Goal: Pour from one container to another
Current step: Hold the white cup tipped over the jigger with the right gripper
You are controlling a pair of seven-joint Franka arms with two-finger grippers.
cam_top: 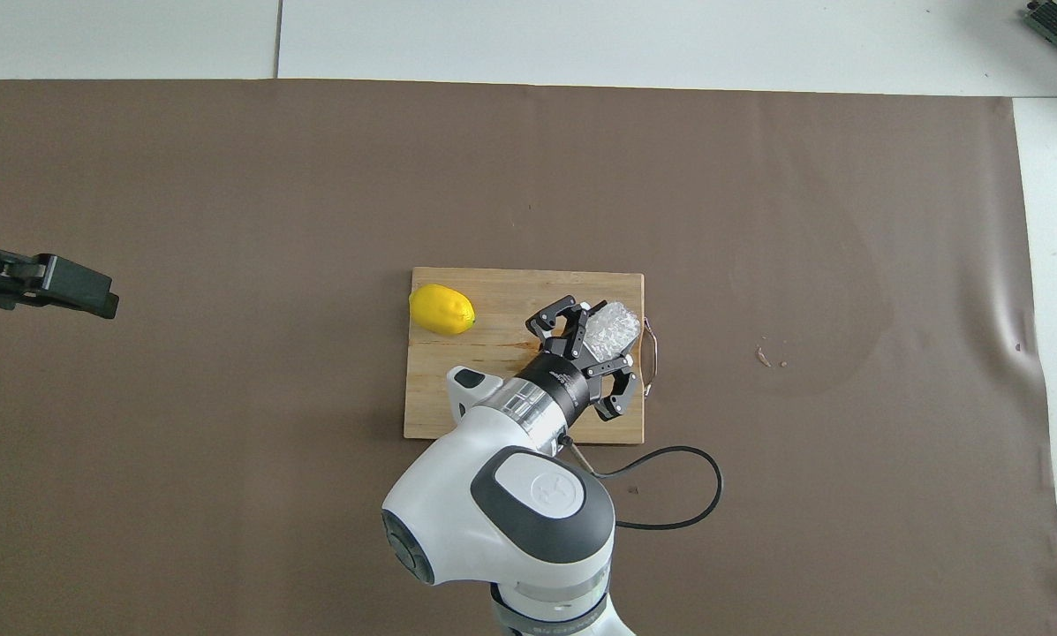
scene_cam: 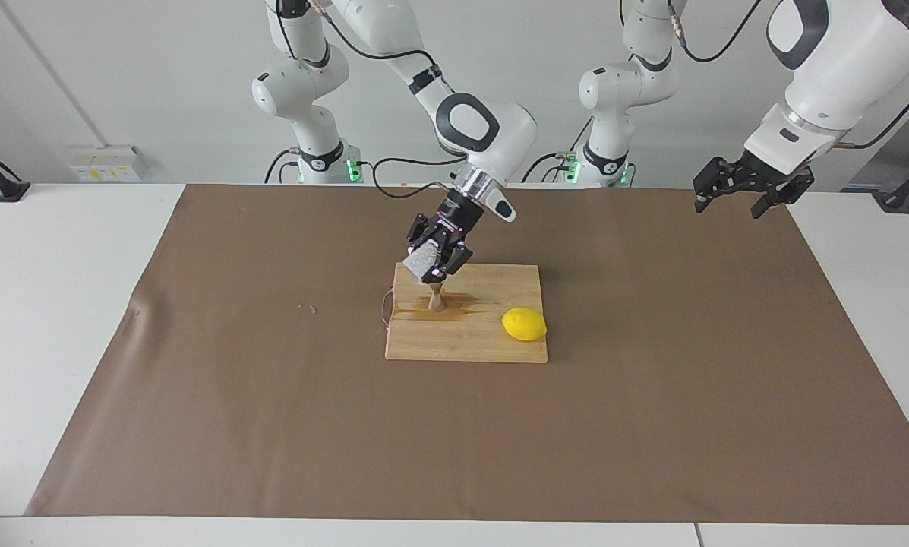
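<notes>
Right hand (scene_cam: 433,267) pinching the thin crinkly cup (scene_cam: 419,263) by its sidewall, tilted over the jigger (scene_cam: 437,297) mid-board — light, crushable, so squeeze gently; left hand (scene_cam: 740,186) spread, waiting.

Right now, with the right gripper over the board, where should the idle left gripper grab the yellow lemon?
Take the yellow lemon across its short middle, coming straight down. It lies on its side on the wooden cutting board, toward the left arm's end, apart from the steel hourglass jigger, so the open left gripper has room around it.
</notes>
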